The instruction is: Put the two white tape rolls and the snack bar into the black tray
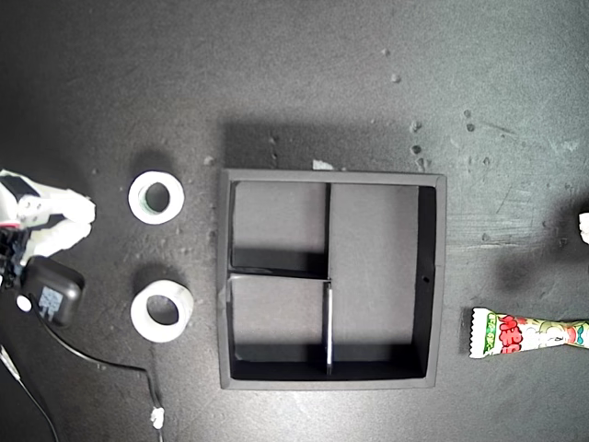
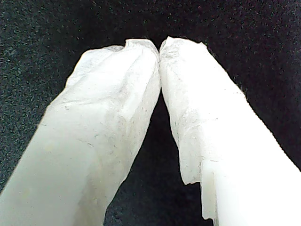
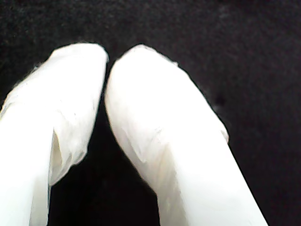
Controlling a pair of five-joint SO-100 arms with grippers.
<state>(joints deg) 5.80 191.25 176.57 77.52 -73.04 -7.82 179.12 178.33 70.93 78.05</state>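
The square black tray (image 1: 331, 176), split into two small compartments and one long one, sits mid-table in the exterior view. Two white tape rolls lie outside it toward the exterior view's left: one (image 1: 136, 198) with a greenish inner rim, the other (image 1: 140, 318) nearer the camera. The snack bar (image 1: 525, 334) lies off the tray toward the exterior view's right, cut by the edge. My first gripper (image 2: 159, 47) and my second gripper (image 3: 107, 56) are both shut on nothing over bare black surface. An arm's white gripper (image 1: 78, 214) shows at the exterior view's left edge; which arm it is cannot be told.
A black camera block (image 1: 53, 293) with a trailing cable (image 1: 101, 361) sits below that arm. A white scrap (image 1: 157, 419) lies at the cable's end. A sliver of white (image 1: 583, 226) pokes in at the exterior view's right edge. Small crumbs dot the black mat.
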